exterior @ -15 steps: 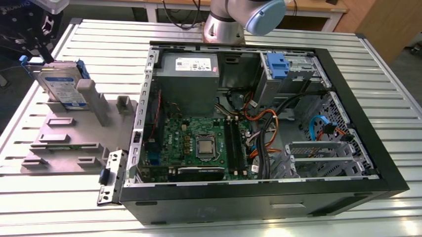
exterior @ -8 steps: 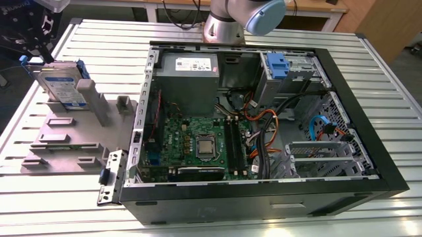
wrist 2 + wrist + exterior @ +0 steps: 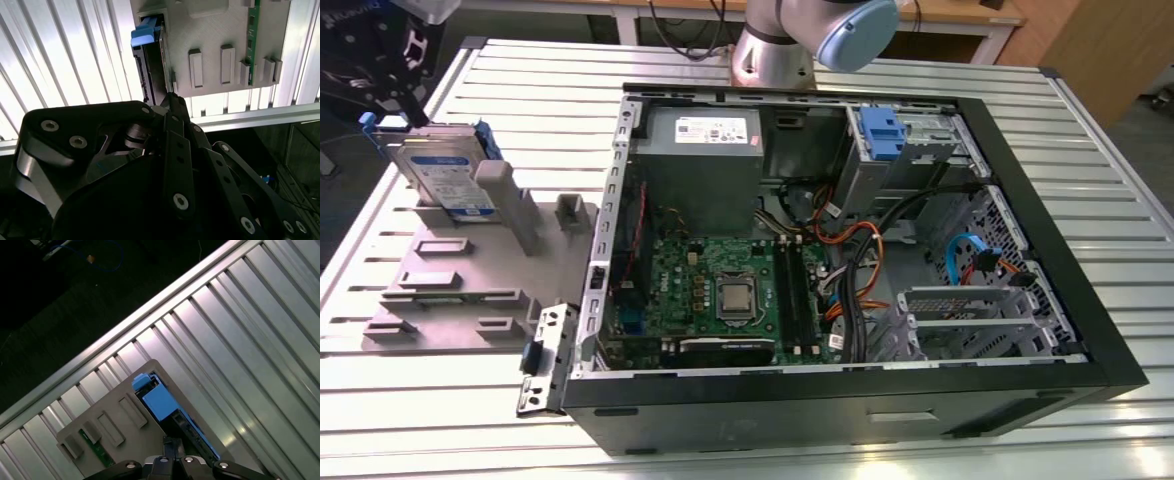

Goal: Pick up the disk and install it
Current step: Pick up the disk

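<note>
The disk (image 3: 447,175), silver with a white-and-blue label and blue rails, stands on edge in a slot of the grey holder plate (image 3: 454,270) at the exterior view's left, outside the computer case (image 3: 854,260). My black gripper (image 3: 398,85) hangs right over the disk's upper far corner. In the second wrist view the gripper (image 3: 170,100) reaches the end of the disk (image 3: 150,65), seen edge-on with its blue rail tab. In the first wrist view the gripper (image 3: 172,444) sits at the edge of the disk (image 3: 162,405). The drive cage with its blue latch (image 3: 881,135) is in the case's far corner.
The open case holds a grey power-supply box (image 3: 700,150), a green motherboard (image 3: 720,290) and loose cables (image 3: 854,260). The grey plate carries several raised blocks (image 3: 427,280). A metal bracket (image 3: 547,355) lies beside the case. Everything rests on a slatted aluminium table (image 3: 454,440).
</note>
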Available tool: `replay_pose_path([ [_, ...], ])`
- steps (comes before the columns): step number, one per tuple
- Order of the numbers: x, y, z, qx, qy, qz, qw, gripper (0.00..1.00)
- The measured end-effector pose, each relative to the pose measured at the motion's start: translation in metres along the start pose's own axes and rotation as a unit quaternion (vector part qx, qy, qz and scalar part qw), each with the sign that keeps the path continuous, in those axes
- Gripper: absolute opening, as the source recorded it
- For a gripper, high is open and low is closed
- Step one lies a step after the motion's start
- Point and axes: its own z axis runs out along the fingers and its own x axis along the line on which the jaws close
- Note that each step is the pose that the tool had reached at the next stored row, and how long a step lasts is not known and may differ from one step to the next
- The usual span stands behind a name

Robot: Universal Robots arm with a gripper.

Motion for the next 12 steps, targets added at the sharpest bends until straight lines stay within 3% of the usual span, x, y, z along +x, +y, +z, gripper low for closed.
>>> replay_pose_path([
  [12, 0.0000, 0.0002, -0.0054, 0.0001, -0.0002, 0.000, 1.00000, 0.11],
])
